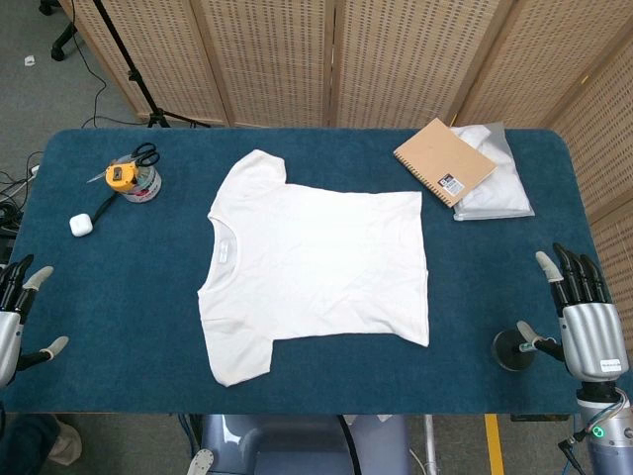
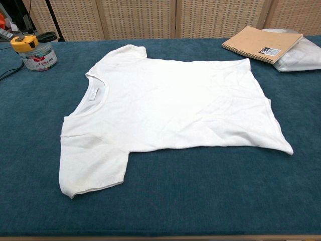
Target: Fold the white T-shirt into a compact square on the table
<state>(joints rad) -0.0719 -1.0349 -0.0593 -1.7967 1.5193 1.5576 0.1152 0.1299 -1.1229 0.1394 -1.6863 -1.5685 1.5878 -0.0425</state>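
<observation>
Well, T-shirt [image 1: 316, 262] flat (neck tag unreadable) | notebook [image 2: 262, 43] sticker illegible

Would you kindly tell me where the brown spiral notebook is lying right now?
In the head view, the notebook lies at the table's far right, partly resting on a white plastic packet, just beyond the T-shirt's hem corner.

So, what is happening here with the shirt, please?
Nothing is being handled yet. The white T-shirt lies spread flat and unfolded on the blue table, collar to the left. The left robot hand and the right robot hand are both open at the table's near corners, apart from the shirt. A notebook lies on a white packet at the back.
</observation>
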